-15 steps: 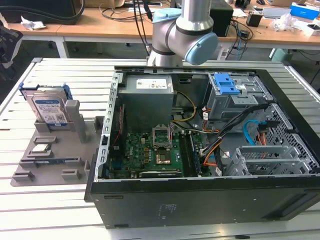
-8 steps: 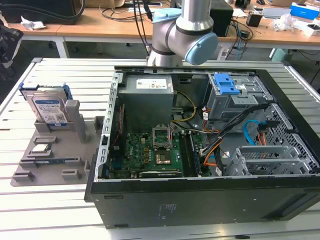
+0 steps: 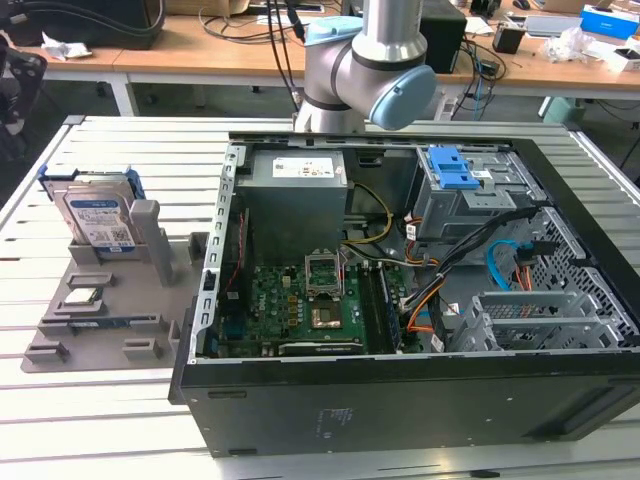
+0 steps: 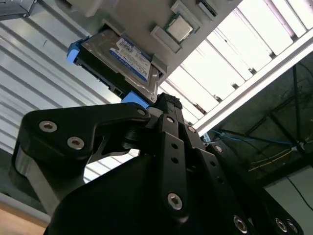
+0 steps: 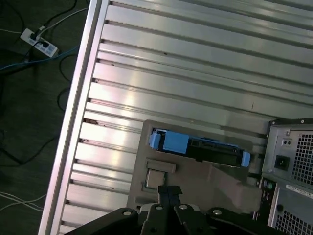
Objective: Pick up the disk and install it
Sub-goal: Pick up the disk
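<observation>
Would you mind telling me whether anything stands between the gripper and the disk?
Nothing visible does. In the second wrist view the gripper hangs apart from the disk, which stands in its grey holder on the slatted table, with open space between them.

You have a silver disk [image 3: 97, 215] with a white-and-blue label [image 3: 102, 224] and blue carrier [image 5: 173, 142], a grey tray [image 3: 110, 345], a ribbed silver tabletop [image 3: 120, 150], a green motherboard [image 3: 280, 300], and a black hand [image 4: 166, 102].

text: none legible | disk [image 3: 97, 220]: barcode label, print unreadable | power supply label [image 3: 308, 168]: unreadable
</observation>
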Tool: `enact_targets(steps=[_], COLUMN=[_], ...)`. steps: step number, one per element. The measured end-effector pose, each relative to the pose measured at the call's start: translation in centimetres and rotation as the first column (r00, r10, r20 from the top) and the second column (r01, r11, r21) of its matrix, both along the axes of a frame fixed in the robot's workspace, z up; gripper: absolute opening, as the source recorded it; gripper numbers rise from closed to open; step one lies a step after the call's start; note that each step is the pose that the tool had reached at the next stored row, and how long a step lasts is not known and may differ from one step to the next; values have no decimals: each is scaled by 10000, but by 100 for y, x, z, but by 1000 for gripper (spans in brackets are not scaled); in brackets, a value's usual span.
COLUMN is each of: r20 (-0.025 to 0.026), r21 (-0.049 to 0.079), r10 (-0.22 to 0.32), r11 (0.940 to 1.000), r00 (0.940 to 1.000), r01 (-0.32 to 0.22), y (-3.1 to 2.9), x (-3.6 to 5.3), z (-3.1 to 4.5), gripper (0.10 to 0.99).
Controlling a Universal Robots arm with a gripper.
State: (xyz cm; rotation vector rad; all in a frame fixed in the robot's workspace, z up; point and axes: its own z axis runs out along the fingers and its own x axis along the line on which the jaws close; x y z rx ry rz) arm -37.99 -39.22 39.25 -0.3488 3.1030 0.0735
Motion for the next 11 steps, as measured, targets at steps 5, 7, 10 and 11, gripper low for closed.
enact_targets(steps=[5,7,10,11], r20=[0,0,0,0], r21=[0,0,0,0], r10=[986,1242,1697,1979], r11=[9951,9923,9855,9802], r00=[9951,9923,9855,9802], r01=[-986,-1242,-1697,-1979], y=[0,0,0,0], x=[0,0,0,0], z=[0,0,0,0], gripper=[106,106,106,106])
